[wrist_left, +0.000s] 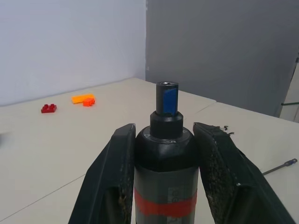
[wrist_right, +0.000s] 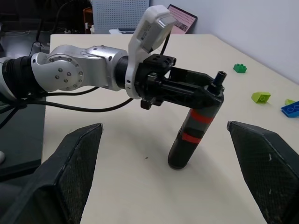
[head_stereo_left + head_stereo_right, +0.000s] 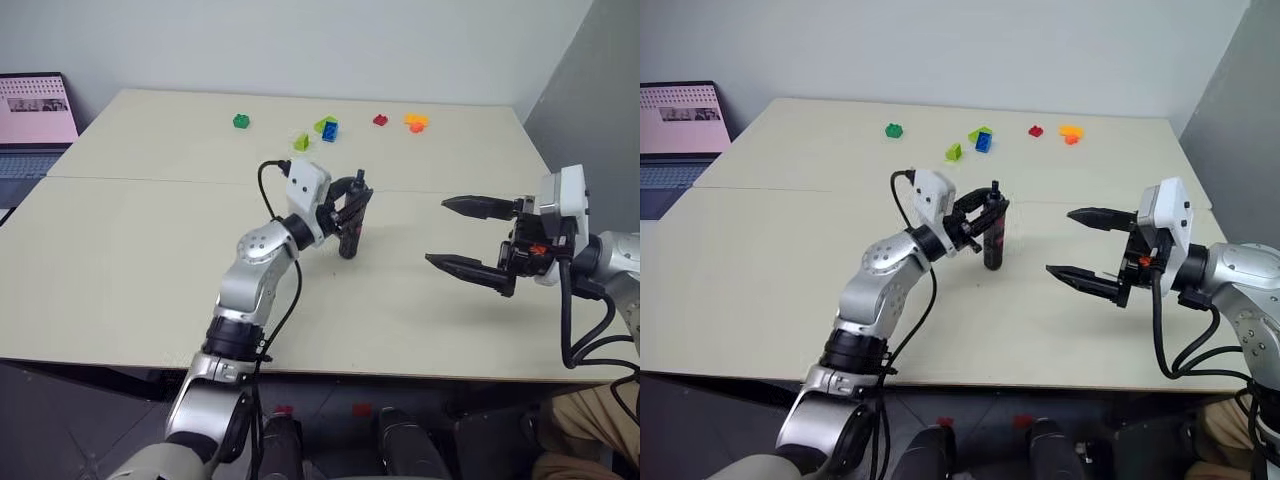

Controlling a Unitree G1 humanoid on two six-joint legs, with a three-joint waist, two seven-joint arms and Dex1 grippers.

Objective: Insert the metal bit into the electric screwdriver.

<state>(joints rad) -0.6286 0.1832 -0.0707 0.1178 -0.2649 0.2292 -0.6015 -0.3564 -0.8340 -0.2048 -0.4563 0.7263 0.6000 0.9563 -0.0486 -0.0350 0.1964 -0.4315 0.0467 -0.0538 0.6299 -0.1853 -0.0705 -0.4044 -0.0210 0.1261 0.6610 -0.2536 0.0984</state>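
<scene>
1. Left gripper (image 3: 352, 203) was clamped on the electric screwdriver (image 3: 351, 234), its two black fingers pressing the upper part of the black body from either side.
2. Held this way, the screwdriver stood nearly upright above the table (image 3: 150, 260), near the table's middle, its socket end up and its rounded base down, close to the surface; whether the base touched the table could not be told.
3. Two red bands ringed the screwdriver's body, and in the left wrist view a blue patch showed on the narrow collar below the open socket.
4. Right gripper (image 3: 462, 235) hung above the table to the right of the screwdriver and well apart from it, its fingers spread wide with nothing between them and pointing toward the left arm.
5. In the left wrist view the metal bit (image 1: 279, 167) lay flat on the table off to one side of the screwdriver, a thin dark rod clear of both grippers.
6. Small toy bricks sat toward the far edge of the table: a green brick (image 3: 241, 121), a yellow-green brick (image 3: 301, 142), a blue brick (image 3: 329, 129), a red brick (image 3: 380, 120) and an orange brick (image 3: 416, 122).
7. A laptop (image 3: 35, 125) with a lit pink screen stood beyond the table's far left corner.
</scene>
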